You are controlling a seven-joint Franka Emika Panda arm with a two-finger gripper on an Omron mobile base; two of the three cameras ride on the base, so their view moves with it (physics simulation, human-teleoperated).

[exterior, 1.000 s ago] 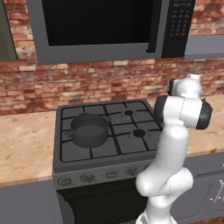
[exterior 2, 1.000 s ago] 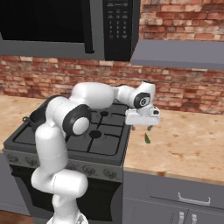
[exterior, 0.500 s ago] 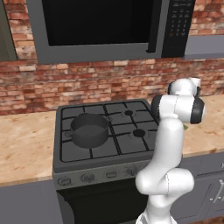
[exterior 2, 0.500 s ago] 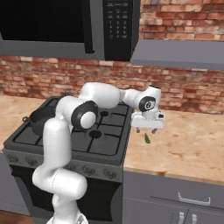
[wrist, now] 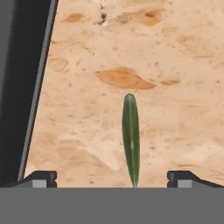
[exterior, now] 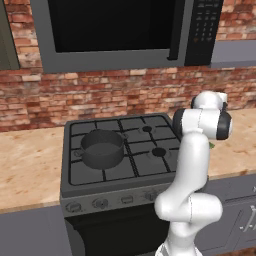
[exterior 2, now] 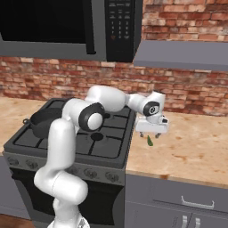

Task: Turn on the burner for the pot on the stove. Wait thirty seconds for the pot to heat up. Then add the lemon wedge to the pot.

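The dark grey pot (exterior: 101, 147) stands on the stove's (exterior: 120, 172) front left burner, also seen as the pot (exterior 2: 42, 122) on the stove (exterior 2: 107, 147) from the right. The lemon wedge (wrist: 130, 140) lies on the tan counter just right of the stove, a slim greenish sliver. My gripper (exterior 2: 152, 133) hangs open directly over the lemon wedge (exterior 2: 150, 140), pointing down. In the hand view the gripper (wrist: 113, 180) straddles the wedge with a wide gap, and its fingertips (wrist: 41, 177) touch nothing.
A row of knobs (exterior: 100, 203) runs along the stove's front panel. A dark microwave (exterior: 125, 30) hangs above the stove. The stove's edge (wrist: 26, 87) lies close left of the wedge. Tan counter (exterior 2: 191, 151) extends to the right, with a brick wall behind.
The hand has dropped lower and slightly right, closer to the wedge on the counter. The jaws stayed open. The pot has not moved.
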